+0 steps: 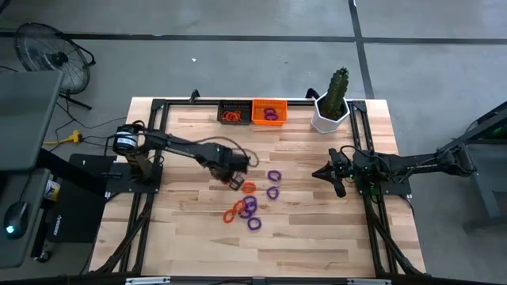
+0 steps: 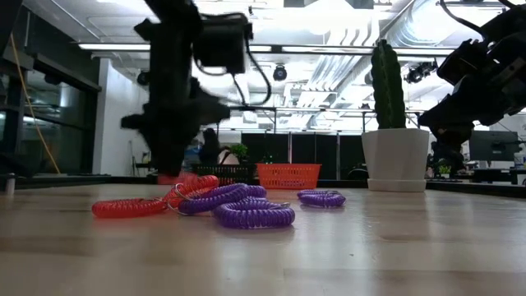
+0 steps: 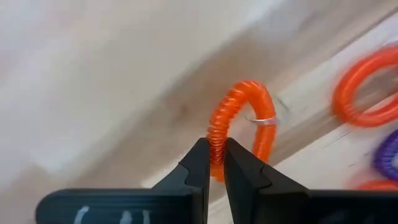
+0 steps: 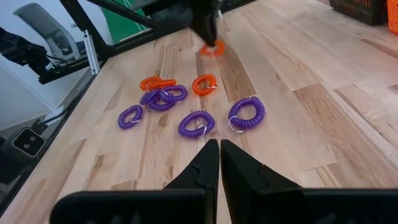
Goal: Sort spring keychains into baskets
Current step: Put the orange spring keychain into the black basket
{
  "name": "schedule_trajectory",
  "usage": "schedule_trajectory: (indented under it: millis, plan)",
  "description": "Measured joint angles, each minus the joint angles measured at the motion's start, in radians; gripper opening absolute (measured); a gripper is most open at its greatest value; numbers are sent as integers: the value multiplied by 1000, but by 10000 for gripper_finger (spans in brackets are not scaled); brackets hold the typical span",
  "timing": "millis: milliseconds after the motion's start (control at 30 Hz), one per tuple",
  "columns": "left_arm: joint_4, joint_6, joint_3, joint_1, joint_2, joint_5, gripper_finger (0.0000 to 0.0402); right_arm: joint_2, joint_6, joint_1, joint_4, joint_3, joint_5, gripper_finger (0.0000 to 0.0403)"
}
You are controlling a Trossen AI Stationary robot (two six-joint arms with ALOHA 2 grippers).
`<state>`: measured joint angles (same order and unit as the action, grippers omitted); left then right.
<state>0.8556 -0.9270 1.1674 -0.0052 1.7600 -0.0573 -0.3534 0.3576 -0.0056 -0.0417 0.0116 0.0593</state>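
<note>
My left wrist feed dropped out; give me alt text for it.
The left gripper is shut on an orange keychain, its coil pinched between the dark fingers over the wooden table. More keychains lie beyond, orange and purple.

Overhead view straight down on table [image 1: 317, 198]; low view level at tabletop; 2 close wrist views; all share the tabletop
</note>
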Motion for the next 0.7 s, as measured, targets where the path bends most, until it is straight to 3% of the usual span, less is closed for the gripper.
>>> schedule_trajectory:
  millis: [400,700]
  plan:
    - [119,351,239,160,-17,-116,29,0,0,0,0,0,0,12]
    - [132,452,298,338,-18,-118,29,0,0,0,0,0,0,12]
